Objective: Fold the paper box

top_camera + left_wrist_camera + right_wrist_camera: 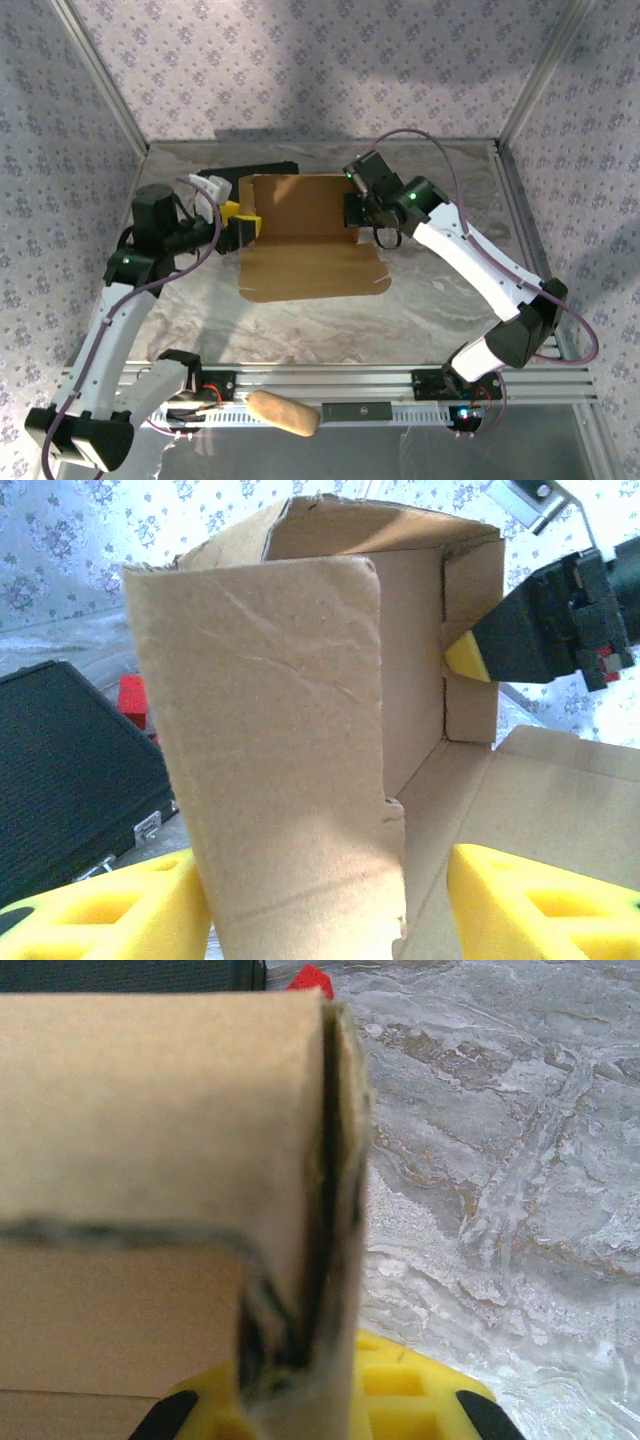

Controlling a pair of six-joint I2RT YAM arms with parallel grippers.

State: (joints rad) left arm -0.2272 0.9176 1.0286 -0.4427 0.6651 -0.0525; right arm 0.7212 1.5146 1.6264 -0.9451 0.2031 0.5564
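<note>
Cardboard paper box [310,240] hangs above the desk [450,300], my right fingers [400,1390] pinching its right wall [300,1110], left fingers [540,905] spread astride the left flap [270,740], which I'd fold inward squarely, pinch held firm.

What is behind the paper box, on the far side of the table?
A black case lies flat behind the left rear corner of the paper box, with a small red thing next to it. The box's raised wall covers part of the case and the table right behind it.
</note>
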